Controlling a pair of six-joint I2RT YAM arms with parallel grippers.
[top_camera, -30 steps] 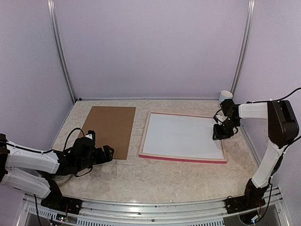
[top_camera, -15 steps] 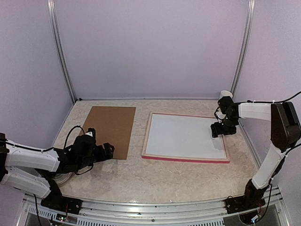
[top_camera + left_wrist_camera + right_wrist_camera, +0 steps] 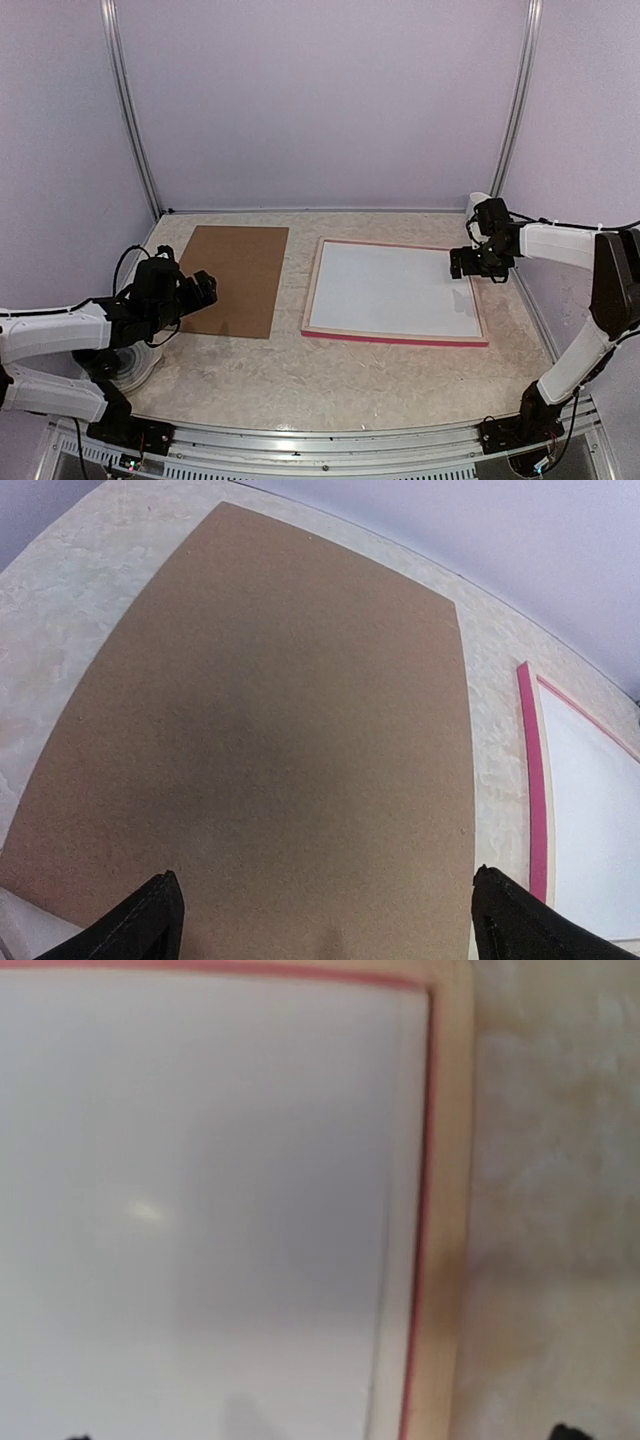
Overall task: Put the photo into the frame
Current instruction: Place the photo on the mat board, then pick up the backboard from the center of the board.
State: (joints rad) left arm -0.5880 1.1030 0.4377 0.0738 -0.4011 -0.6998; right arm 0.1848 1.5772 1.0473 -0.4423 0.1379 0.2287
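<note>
Top external: frame [image 3: 395, 338] pale-backed, pink-edged, white inside; left fingers [image 3: 150, 922] and right fingers [image 3: 568, 1432] spread wide.

Left arm [image 3: 55, 332] and right arm [image 3: 560, 243]: white tubular shells, black joint housings; thin black cables [image 3: 121, 266] loop near wrists; left gripper [image 3: 322, 925] fingertips [image 3: 150, 925] matte black wedges.

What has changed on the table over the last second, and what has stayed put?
The right pincer opened at the right edge of the frame, letting go there, and drew back towards the far corner. The frame and the white sheet inside it slid slightly to the right. The left pincer, open throughout, rose and moved back over the brown board. The board stayed put.
</note>
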